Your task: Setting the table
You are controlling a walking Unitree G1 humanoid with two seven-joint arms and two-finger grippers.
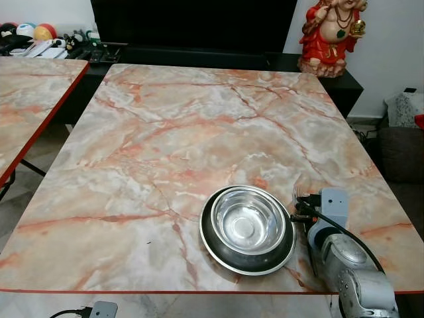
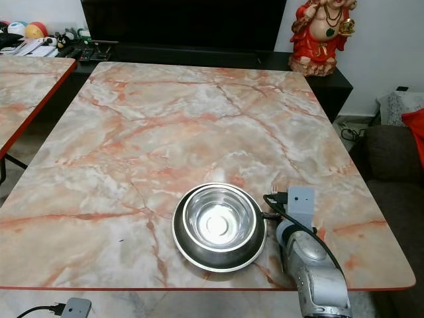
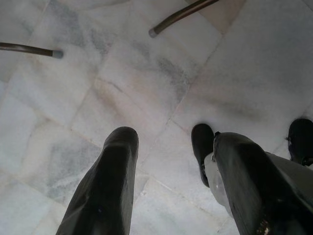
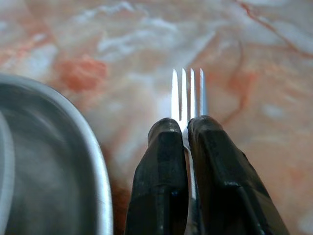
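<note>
Steel bowl (image 1: 248, 224) in plate (image 1: 218, 248) | right tool (image 4: 188, 128) pinching fork (image 4: 188, 93) beside it | left tool (image 3: 164, 147) spread

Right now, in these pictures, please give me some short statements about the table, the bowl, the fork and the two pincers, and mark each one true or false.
1. The right pincer is shut on a silver metal fork. True.
2. The shiny steel bowl sits inside a round steel plate. True.
3. The fork lies in the bowl. False: it is held beside the plate, over the pink marble-patterned table.
4. The left pincer is on the table. False: it hangs open above the white tiled floor.
5. A red and gold statue stands beyond the table's far right corner. True.
</note>
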